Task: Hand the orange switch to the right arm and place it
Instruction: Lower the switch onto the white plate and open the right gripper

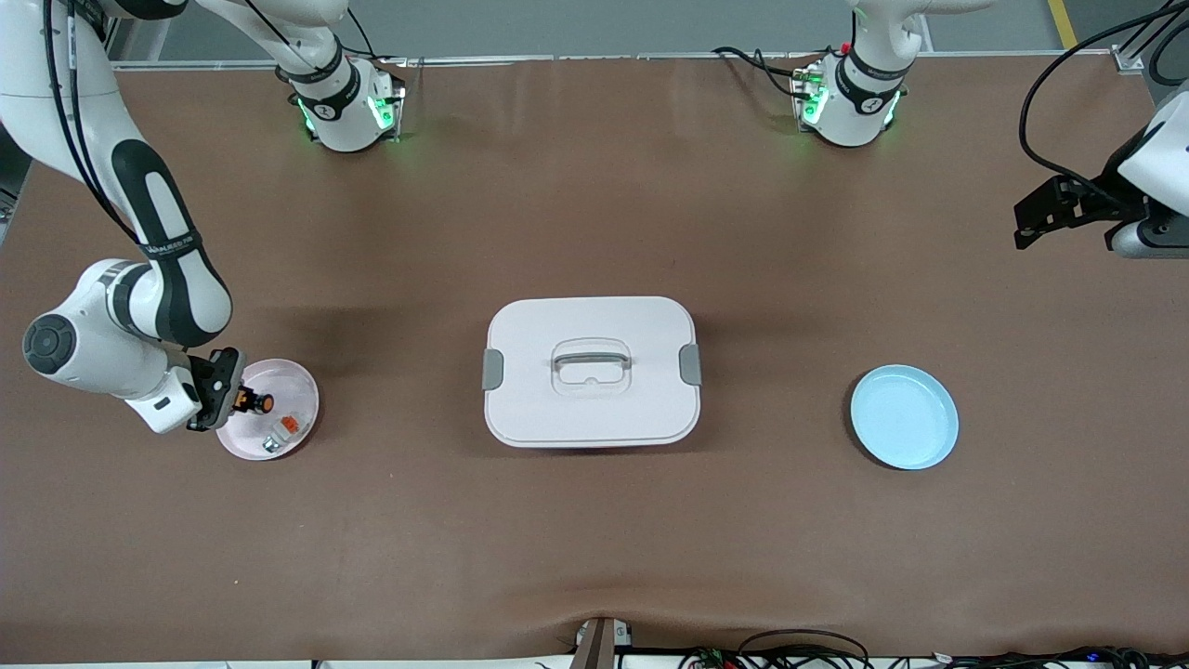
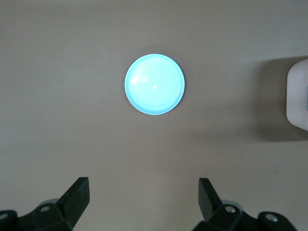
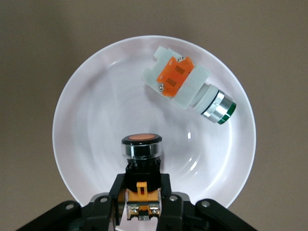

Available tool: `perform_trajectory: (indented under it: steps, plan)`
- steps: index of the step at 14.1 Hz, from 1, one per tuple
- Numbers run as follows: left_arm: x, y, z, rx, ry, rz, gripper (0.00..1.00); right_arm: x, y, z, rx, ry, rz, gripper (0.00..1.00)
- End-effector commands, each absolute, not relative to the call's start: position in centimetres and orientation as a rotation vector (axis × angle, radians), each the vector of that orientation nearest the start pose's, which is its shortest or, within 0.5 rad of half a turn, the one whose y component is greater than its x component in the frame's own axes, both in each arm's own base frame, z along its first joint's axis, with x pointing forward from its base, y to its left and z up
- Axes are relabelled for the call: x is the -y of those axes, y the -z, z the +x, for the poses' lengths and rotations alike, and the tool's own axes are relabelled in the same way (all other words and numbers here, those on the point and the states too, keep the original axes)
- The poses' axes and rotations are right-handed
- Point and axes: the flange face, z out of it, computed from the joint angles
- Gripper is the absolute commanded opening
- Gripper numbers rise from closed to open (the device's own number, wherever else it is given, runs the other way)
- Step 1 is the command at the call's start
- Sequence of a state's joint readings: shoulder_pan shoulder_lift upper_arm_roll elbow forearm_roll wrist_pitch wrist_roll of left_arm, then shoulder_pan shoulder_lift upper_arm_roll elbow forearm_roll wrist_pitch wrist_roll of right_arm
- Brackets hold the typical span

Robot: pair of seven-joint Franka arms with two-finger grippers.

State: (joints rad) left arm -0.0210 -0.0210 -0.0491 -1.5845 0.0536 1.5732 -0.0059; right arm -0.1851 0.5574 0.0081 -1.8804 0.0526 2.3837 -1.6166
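Note:
The orange switch point(image 1: 256, 402), a black body with a round orange cap, is between the fingers of my right gripper point(image 1: 230, 394), low over the pale pink plate point(image 1: 302, 386) at the right arm's end of the table. In the right wrist view the gripper point(image 3: 142, 186) is shut on the switch's body point(image 3: 142, 154), with the cap pointing over the plate point(image 3: 96, 110). I cannot tell if the switch touches the plate. My left gripper point(image 1: 1026, 226) is open and empty, high over the left arm's end of the table; the left wrist view shows its fingers wide apart point(image 2: 143, 197).
A white-grey piece with an orange tab and a green cap point(image 1: 281, 430) lies in the pink plate point(image 3: 180, 83). A white lidded box point(image 1: 592, 372) stands mid-table. A light blue plate point(image 1: 904, 416) lies toward the left arm's end and also shows in the left wrist view point(image 2: 154, 84).

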Motion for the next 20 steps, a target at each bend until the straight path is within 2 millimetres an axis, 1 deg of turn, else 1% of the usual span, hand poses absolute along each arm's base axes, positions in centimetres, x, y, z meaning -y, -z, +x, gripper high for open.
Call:
perform_trajectory:
  steps: [1, 2, 3, 4, 5, 6, 8, 9, 10, 11, 13, 14, 15, 16, 17, 18, 19, 20]
  plan:
    - [3.0, -63.3, 55.6, -0.073, 0.033, -3.102, 1.0, 11.6, -20.7, 62.7, 1.989, 0.002, -2.359, 0.0]
    - [2.6, -64.3, 55.7, -0.068, 0.066, -3.105, 1.0, 11.5, -20.6, 62.7, 1.981, 0.004, -2.364, 0.37]
    - [2.6, -64.4, 55.7, -0.068, 0.071, -3.103, 1.0, 11.6, -20.4, 62.8, 1.956, 0.01, -2.375, 0.99]
    - [2.5, -64.5, 55.7, -0.061, 0.071, -3.101, 1.0, 11.7, -20.5, 62.8, 1.948, 0.008, -2.38, 1.0]
    - [2.5, -63.9, 56.0, -0.058, 0.055, -3.099, 1.0, 11.8, -20.5, 62.7, 1.94, 0.008, -2.383, 1.0]
    - [2.5, -63.2, 56.4, -0.059, 0.036, -3.098, 1.0, 11.9, -20.8, 62.9, 1.939, 0.011, -2.386, 1.0]
    - [2.3, -62.8, 56.6, -0.056, 0.029, -3.092, 1.0, 11.8, -21.4, 63.1, 1.943, 0.014, -2.386, 1.0]
    - [2.3, -62.8, 56.6, -0.061, 0.028, -3.092, 1.0, 11.7, -21.9, 63.3, 1.935, 0.0, -2.376, 1.0]
    - [1.8, -62.8, 56.6, -0.045, 0.028, -3.092, 1.0, 11.6, -22.6, 63.5, 1.893, -0.028, -2.38, 1.0]
    - [1.6, -62.8, 56.6, -0.04, 0.028, -3.097, 1.0, 11.5, -23.5, 63.8, 1.853, -0.052, -2.389, 1.0]
    - [1.5, -62.7, 56.6, -0.04, 0.023, -3.101, 1.0, 11.8, -26.2, 64.1, 1.751, -0.081, -2.456, 1.0]
    - [1.5, -62.5, 56.6, -0.033, 0.013, -3.105, 1.0, 11.8, -27.7, 64.5, 1.707, -0.078, -2.505, 1.0]
    - [1.4, -62.6, 56.4, -0.028, 0.009, -3.106, 1.0, 11.9, -29.0, 64.7, 1.665, -0.066, -2.549, 1.0]
    - [1.4, -63.1, 56.2, -0.025, 0.018, -3.104, 1.0, 12.2, -30.0, 64.8, 1.597, -0.055, -2.605, 1.0]
    - [1.4, -63.5, 56.1, -0.025, 0.03, -3.104, 1.0, 13.0, -30.9, 64.7, 1.492, -0.05, -2.682, 1.0]
    - [1.3, -63.7, 56.0, -0.03, 0.037, -3.106, 1.0, 13.0, -32.1, 64.4, 1.368, -0.059, -2.744, 1.0]
    - [1.2, -63.9, 55.9, -0.032, 0.037, -3.105, 1.0, 12.7, -33.1, 63.8, 1.224, -0.108, -2.79, 1.0]
    - [0.9, -64.0, 55.7, -0.036, 0.025, -3.105, 1.0, 12.7, -34.5, 63.3, 1.087, -0.13, -2.841, 1.0]
